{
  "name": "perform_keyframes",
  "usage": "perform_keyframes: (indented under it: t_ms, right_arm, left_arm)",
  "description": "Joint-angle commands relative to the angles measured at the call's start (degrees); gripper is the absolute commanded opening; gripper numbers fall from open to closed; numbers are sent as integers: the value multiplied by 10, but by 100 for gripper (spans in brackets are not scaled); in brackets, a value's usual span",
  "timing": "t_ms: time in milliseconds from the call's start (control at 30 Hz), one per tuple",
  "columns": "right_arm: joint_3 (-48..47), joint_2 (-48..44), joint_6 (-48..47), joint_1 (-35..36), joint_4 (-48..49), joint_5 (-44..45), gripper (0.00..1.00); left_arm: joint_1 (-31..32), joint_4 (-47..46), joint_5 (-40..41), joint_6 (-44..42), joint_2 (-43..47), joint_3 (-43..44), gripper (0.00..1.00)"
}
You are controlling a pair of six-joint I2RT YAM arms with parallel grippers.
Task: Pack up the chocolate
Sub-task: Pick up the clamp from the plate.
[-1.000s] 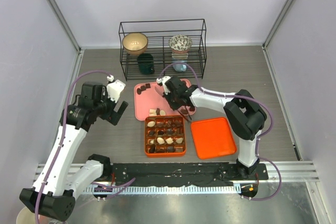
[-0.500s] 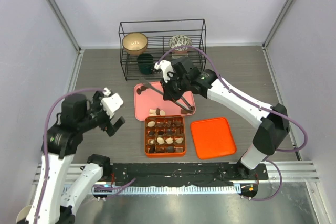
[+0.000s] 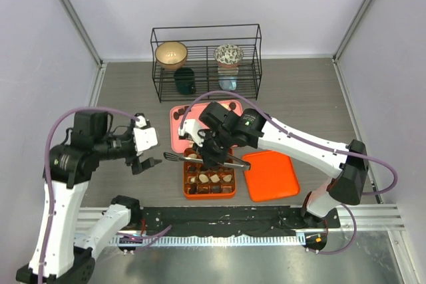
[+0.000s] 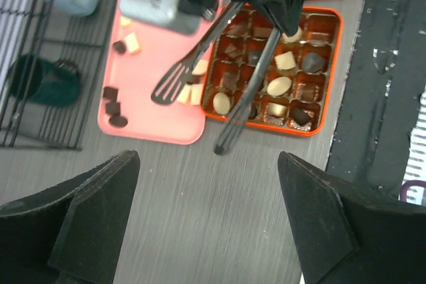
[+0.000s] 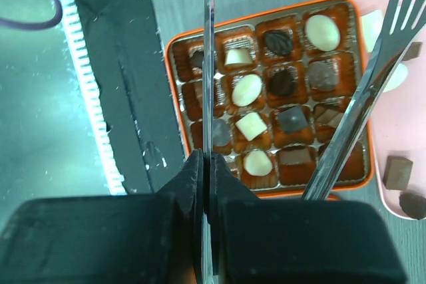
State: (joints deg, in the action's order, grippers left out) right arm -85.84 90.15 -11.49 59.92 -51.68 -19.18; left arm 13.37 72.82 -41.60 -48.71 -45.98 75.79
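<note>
Mid-packing: the right gripper pinches tongs over the box, seemingly empty. The left gripper hangs spread at left. Chocolate fills most cells; more lies on the far tray, but reach for the tongs' end with the left gripper next.

Pink tray, orange box, brown chocolate

The chocolate, small dark brown, tan and cream-white pieces, sits mostly in the cells of the orange box at upper centre. Several loose pieces lie on the pink tray at upper left.
</note>
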Motion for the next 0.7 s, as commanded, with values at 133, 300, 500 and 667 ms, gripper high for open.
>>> perform_keyframes:
  t_ms: [133, 300, 500, 667]
  right_arm:
    - [-49, -41, -34, 18, -47, -9, 1]
    - [-75, -34, -51, 18, -75, -16, 1]
    - [-113, -23, -64, 18, -91, -2, 1]
    - [-128, -16, -64, 18, -97, -4, 1]
  left_arm:
    - [13, 221, -107, -154, -54, 14, 77]
    - [116, 223, -79, -115, -69, 1, 74]
    - [142, 220, -72, -101, -106, -13, 66]
    - [142, 192, -66, -80, -112, -19, 55]
